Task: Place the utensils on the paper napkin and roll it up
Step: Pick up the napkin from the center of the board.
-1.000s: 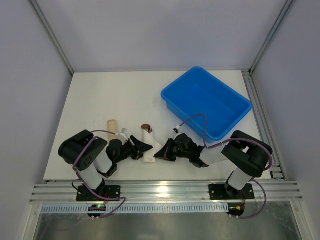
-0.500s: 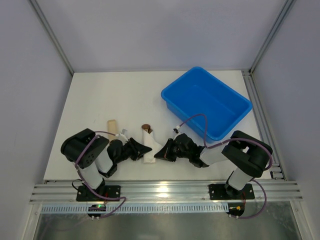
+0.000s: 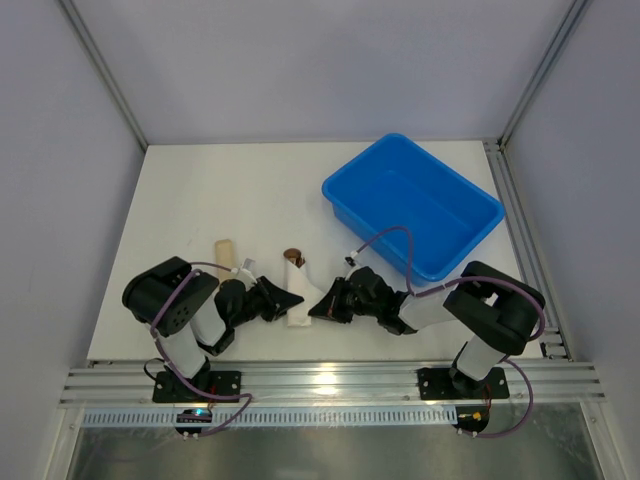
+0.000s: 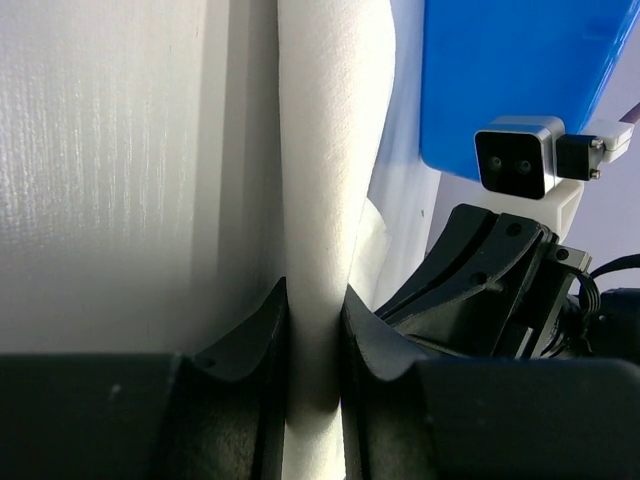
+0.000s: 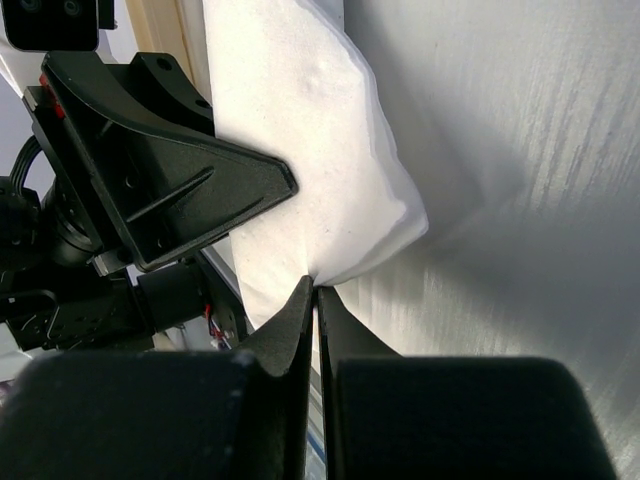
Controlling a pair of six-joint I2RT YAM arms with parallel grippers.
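The white paper napkin [image 3: 299, 296] lies rolled into a narrow bundle near the table's front edge. The round gold-bronze spoon bowl [image 3: 291, 255] sticks out of its far end; the fork's tines show beside it. My left gripper [image 3: 290, 298] is shut on the roll's left side; the roll [image 4: 325, 180] runs up between its jaws. My right gripper [image 3: 316, 310] is shut on the napkin's right edge, pinching a thin fold [image 5: 330, 190]. The two grippers face each other, almost touching.
A blue plastic bin [image 3: 412, 206] stands at the back right, its corner close behind my right arm. A tan cylinder [image 3: 225, 254] lies left of the napkin, just beyond my left arm. The table's front edge is a little in front of both grippers.
My left gripper has shifted slightly toward the roll and closed in on it. The right gripper and the napkin have barely moved.
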